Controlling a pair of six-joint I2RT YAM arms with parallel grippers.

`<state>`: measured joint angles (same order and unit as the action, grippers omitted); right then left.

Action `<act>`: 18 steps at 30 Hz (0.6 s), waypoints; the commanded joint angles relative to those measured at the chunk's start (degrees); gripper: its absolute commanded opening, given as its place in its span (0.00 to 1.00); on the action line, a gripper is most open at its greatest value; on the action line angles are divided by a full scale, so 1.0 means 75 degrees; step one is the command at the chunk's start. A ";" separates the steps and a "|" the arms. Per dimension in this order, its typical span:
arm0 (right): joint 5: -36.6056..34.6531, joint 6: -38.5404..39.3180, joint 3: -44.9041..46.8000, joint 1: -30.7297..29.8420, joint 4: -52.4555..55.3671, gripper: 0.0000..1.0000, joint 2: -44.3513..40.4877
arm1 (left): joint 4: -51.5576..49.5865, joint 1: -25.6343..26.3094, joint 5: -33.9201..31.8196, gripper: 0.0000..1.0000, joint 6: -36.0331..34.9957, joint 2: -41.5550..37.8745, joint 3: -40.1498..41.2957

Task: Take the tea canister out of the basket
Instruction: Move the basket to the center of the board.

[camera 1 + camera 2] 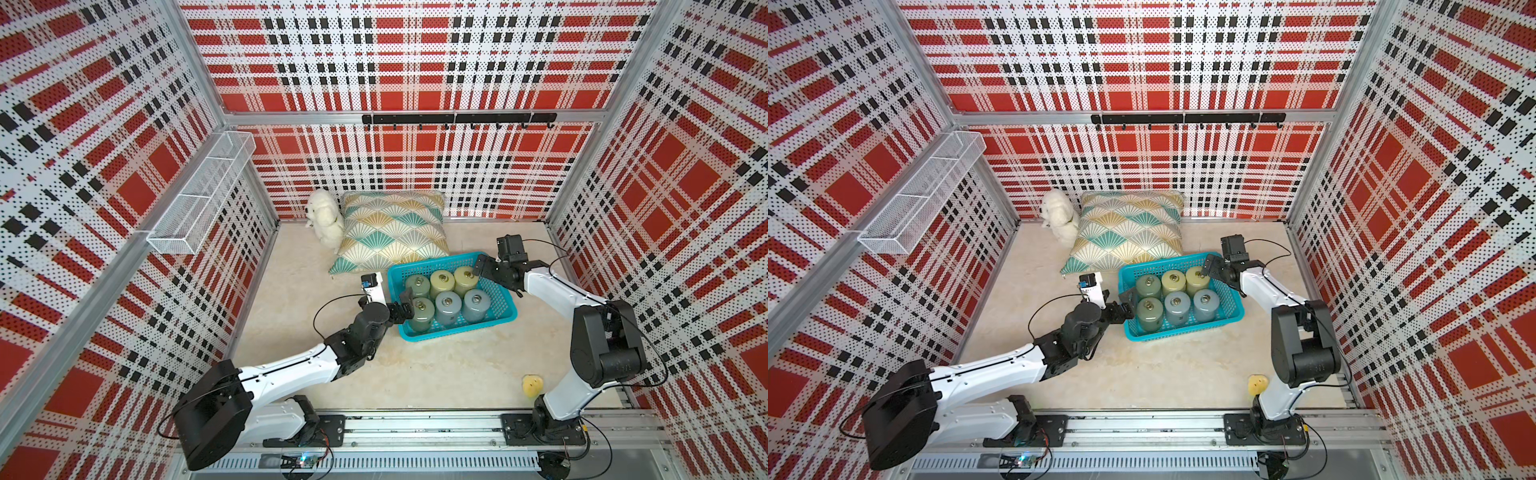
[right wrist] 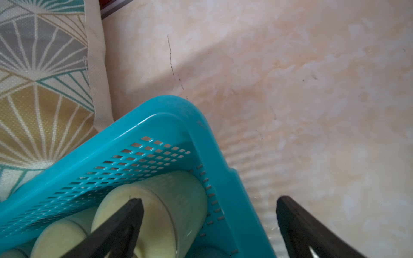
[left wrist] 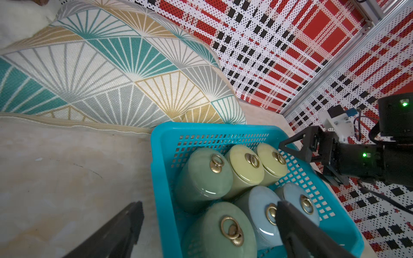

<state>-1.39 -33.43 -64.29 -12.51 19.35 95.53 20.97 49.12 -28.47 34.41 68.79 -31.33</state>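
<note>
The turquoise basket [image 1: 461, 328] [image 1: 1187, 330] sits on the floor with several lidded tea canisters upright in it, green, yellow-green and blue-grey. My left gripper [image 1: 400, 309] [image 3: 209, 205] is open. One of its fingers is outside the basket's left wall and the other is over a blue-grey canister [image 3: 261, 212]. The front-left green canister [image 1: 422, 312] [image 3: 221, 232] lies between them. My right gripper [image 1: 482, 269] [image 2: 210, 200] is open at the far right corner. It straddles the basket wall [image 2: 225, 196], with one finger over a yellow-green canister [image 1: 465, 279] [image 2: 178, 201].
A patterned pillow [image 1: 392, 230] lies just behind the basket, with a white plush toy [image 1: 324, 222] to its left. A small yellow toy [image 1: 532, 385] lies by the right arm's base. A white wire rack [image 1: 199, 195] hangs on the left wall, and a black hook rail [image 1: 457, 118] on the back wall.
</note>
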 commanded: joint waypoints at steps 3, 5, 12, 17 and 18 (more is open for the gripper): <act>0.0921 -0.1002 0.0403 -0.1073 -0.0493 1.00 -0.0294 | -0.0233 -0.0163 0.0038 0.99 -0.0088 -0.0367 0.0131; 0.0739 -0.1319 0.0494 -0.1325 -0.0530 1.00 -0.0370 | -0.0324 -0.0198 -0.0030 0.99 -0.0133 -0.0446 0.0167; 0.0021 -0.2005 0.1034 -0.1795 -0.0460 1.00 -0.0836 | -0.0641 -0.0629 0.0053 0.99 -0.0127 -0.0587 0.0450; -0.0208 -0.2190 0.1506 -0.1803 -0.0366 1.00 -0.1401 | -0.0536 -0.1069 0.0366 0.99 -0.0217 -0.0481 0.0586; -0.0207 -0.2230 0.1616 -0.1818 -0.0387 1.00 -0.1515 | -0.0497 -0.1105 0.0407 0.99 -0.0237 -0.0466 0.0588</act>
<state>-2.61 -47.66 -53.74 -25.74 16.16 87.26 16.99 41.89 -27.16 33.91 65.25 -27.00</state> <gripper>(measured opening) 0.999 0.992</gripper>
